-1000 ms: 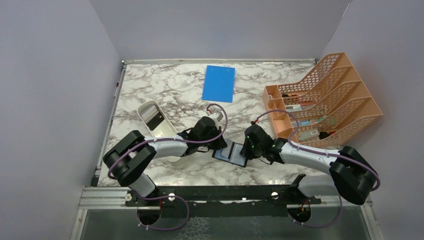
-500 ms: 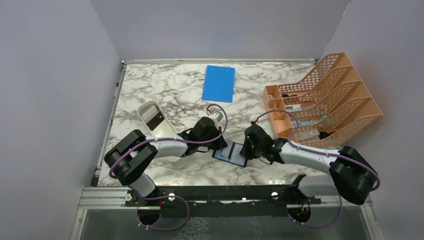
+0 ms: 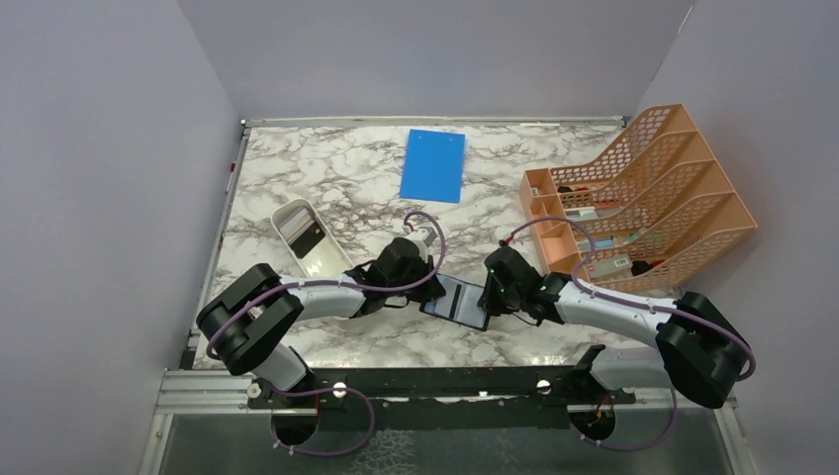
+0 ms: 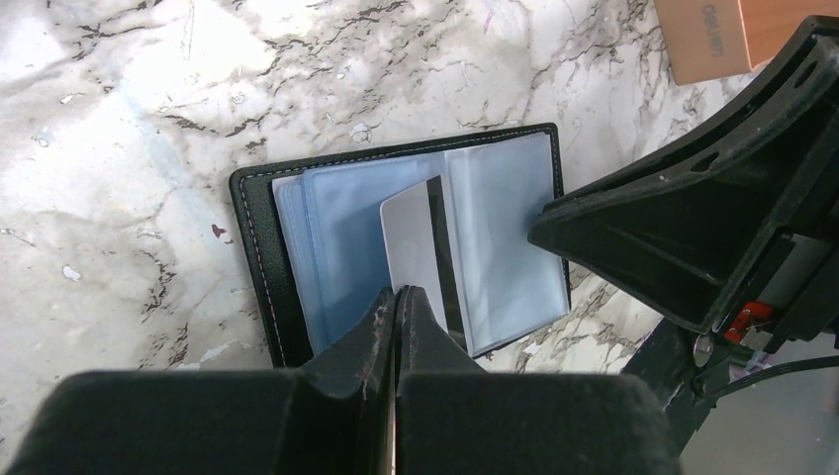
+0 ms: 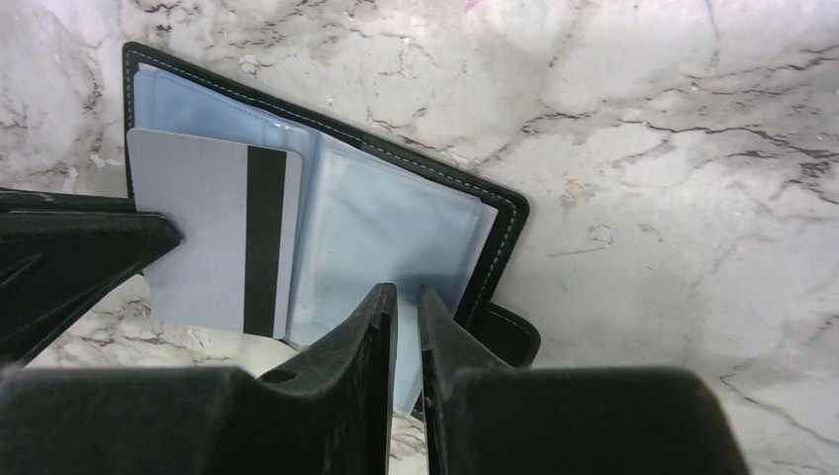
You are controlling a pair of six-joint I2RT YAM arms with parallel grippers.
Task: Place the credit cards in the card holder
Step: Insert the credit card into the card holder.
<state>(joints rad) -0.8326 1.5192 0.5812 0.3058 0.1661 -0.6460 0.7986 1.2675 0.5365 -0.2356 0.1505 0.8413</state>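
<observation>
Black and stitched round its rim, the card holder [image 4: 336,247] lies spread open on the marbled surface [image 3: 336,178] a little in from the arms' bases. Its pale grey-blue sleeves face up, and the two arms meet over it, one from each side. The left pincer [image 4: 396,302] is clenched on the near edge of a silver-grey credit card [image 4: 411,237] with a black stripe. The card lies over the holder's middle with its long axis running alongside the fold, the striped edge turned toward the right-hand page. From where I stand I cannot tell whether that edge has slipped under a sleeve or only rests on top. The right pincer [image 5: 401,307] has its fingers drawn almost together at the near edge of the right-hand page, with a sliver of clear sleeve showing in the slit between them. I take it to be nipping that sleeve to steady or lift it, though the grip is half hidden. The left arm has the card and the sleeve lies just to the card's right. So I'd judge the coming push goes sideways toward the right pincer, with the card low and flat enough to catch the pocket mouth. Further back on the left stands a white tray [image 3: 280,220] with a dark flat piece [image 3: 310,240] in it, perhaps another card. Farthest off lie a blue board [image 3: 433,164] and, to the right, an orange mesh rack [image 3: 653,188].
</observation>
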